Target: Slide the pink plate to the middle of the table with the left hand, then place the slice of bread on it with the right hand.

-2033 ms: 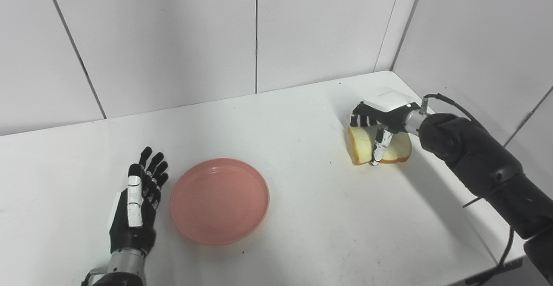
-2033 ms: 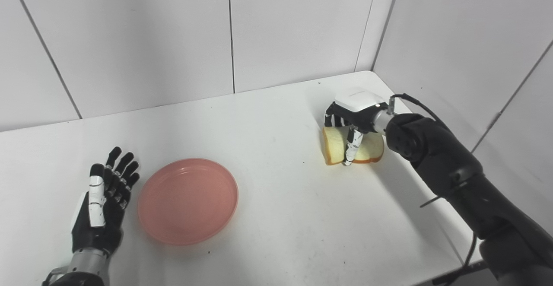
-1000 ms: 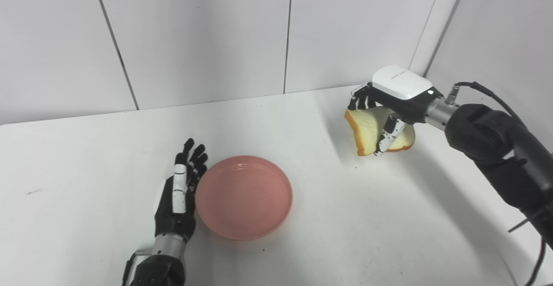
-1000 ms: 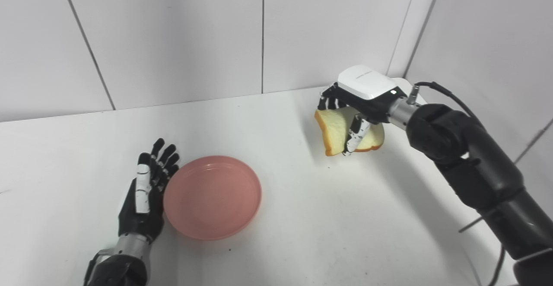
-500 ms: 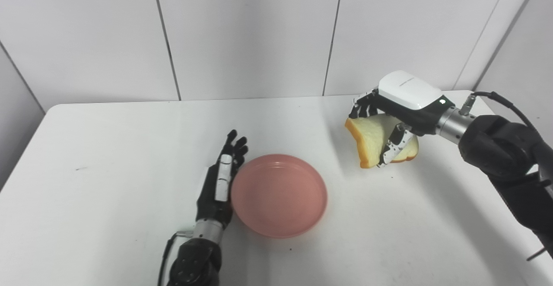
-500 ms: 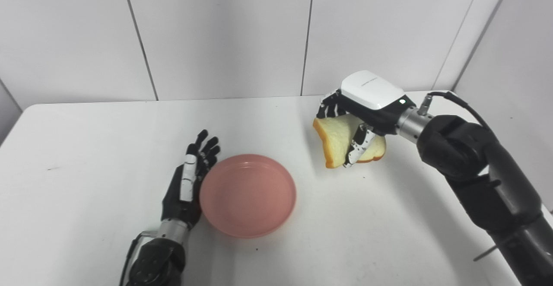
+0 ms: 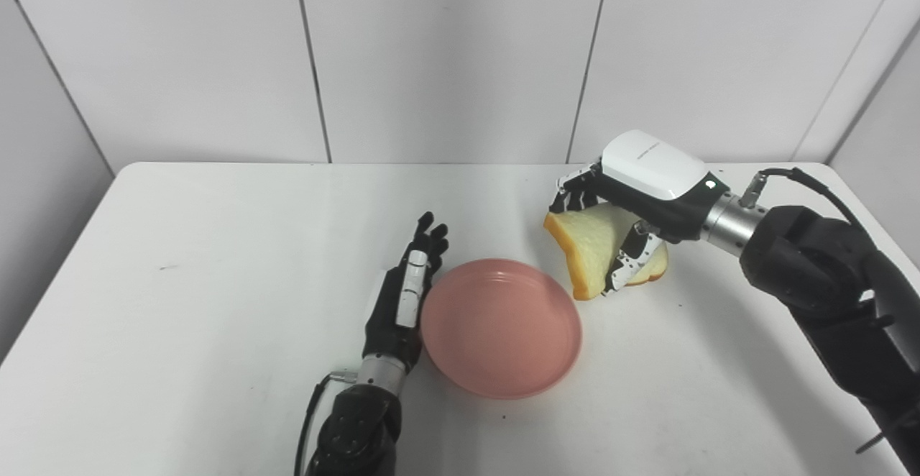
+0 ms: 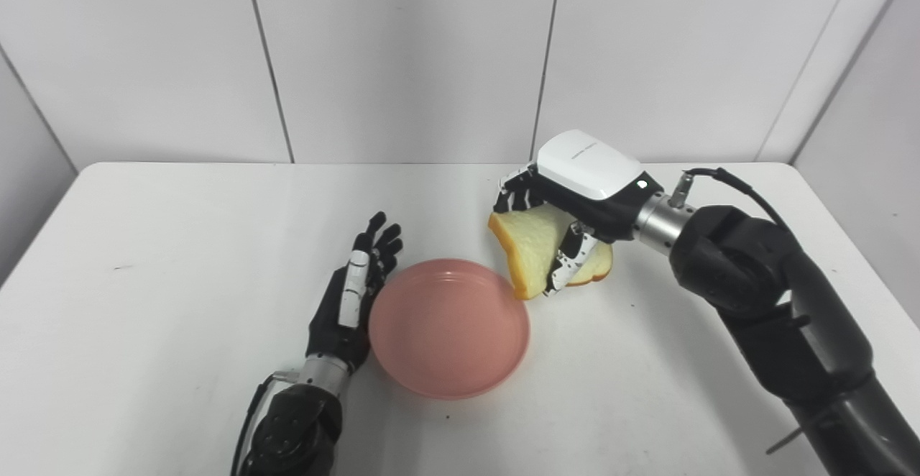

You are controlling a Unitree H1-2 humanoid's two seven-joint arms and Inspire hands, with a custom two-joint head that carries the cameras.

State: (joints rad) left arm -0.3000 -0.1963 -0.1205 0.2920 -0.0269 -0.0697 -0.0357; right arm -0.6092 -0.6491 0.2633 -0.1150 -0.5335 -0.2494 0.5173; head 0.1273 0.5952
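Note:
The pink plate (image 7: 501, 326) lies flat near the middle of the white table (image 7: 180, 303). My left hand (image 7: 404, 296) is open, fingers straight, its edge pressed against the plate's left rim. My right hand (image 7: 632, 195) is shut on the slice of bread (image 7: 589, 246), which hangs tilted in the air just right of the plate's far right rim. In the right eye view the bread (image 8: 532, 246) has its lower corner over the plate's (image 8: 449, 328) rim. The bread's far side is hidden by the right hand (image 8: 575, 181).
White wall panels close off the back of the table and the right side. A black cable (image 7: 805, 174) loops off my right wrist. Bare tabletop stretches to the left of my left hand and in front of the plate.
The camera has swung left. My left hand moved in against the plate's rim and pushed it rightward. My right hand lifted the bread off the table and carried it left toward the plate.

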